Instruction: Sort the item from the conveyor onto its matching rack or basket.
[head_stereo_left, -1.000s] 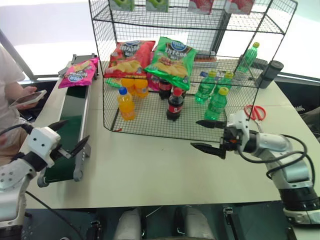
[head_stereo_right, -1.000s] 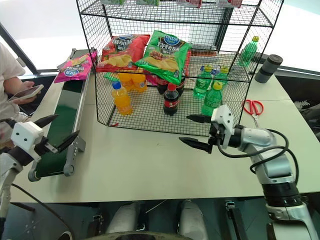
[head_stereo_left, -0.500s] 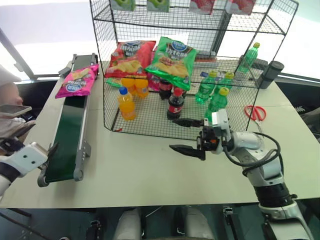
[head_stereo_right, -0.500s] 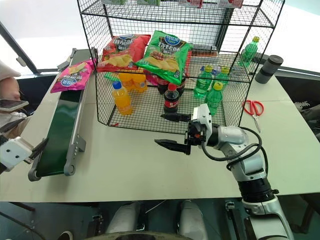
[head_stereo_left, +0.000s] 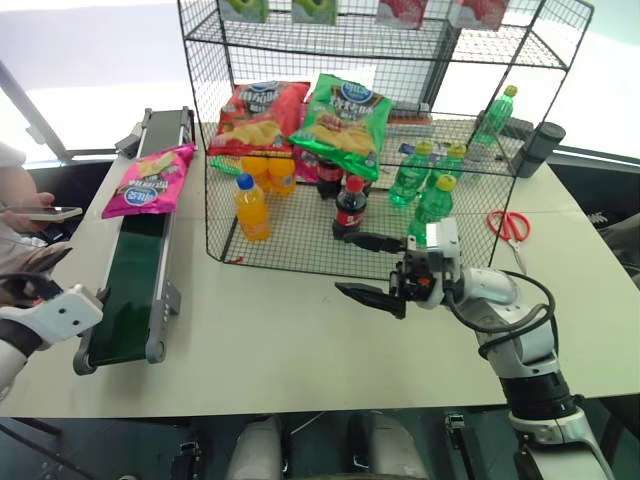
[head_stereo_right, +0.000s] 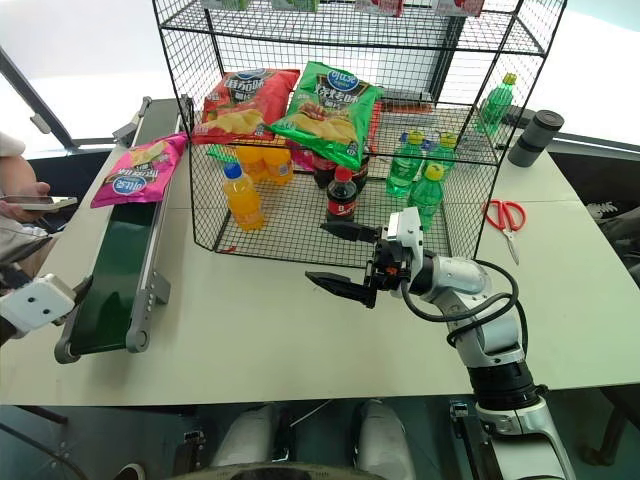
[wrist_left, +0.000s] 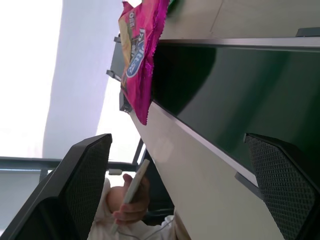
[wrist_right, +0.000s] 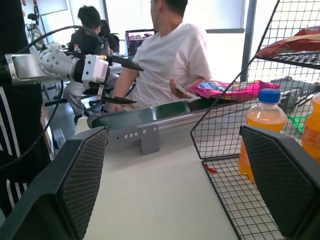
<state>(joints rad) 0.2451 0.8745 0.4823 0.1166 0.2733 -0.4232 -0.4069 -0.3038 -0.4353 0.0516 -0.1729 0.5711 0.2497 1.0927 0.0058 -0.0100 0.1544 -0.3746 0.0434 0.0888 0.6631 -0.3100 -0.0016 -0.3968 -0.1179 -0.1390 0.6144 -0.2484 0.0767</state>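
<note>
A pink crisp bag (head_stereo_left: 147, 178) lies flat at the far end of the green conveyor (head_stereo_left: 128, 290), its long axis slanting across the belt, and it is the thing we have to reach. Our left hand (wrist_right: 116, 80) hangs off the near end of that belt, above the table (head_stereo_left: 280, 340) top, so the bag sits straight ahead of it, well apart, with the whole run of the belt between them. Its two black fingers stand wide apart, with nothing between them. Our right hand (head_stereo_left: 372, 268) is over the middle of the table, just in front of the black wire rack (head_stereo_left: 330, 150), fingers likewise spread and holding nothing, pointing across toward the conveyor. We judge the left arm the natural one for the pickup: it is on the bag's side and in line with the belt, while the right would have to cross the table. On the rack's middle shelf a red bag (head_stereo_left: 257, 115) and a green bag (head_stereo_left: 343, 120) already lie side by side. A person's hand holding a phone (head_stereo_left: 50, 212) shows beside the conveyor.
</note>
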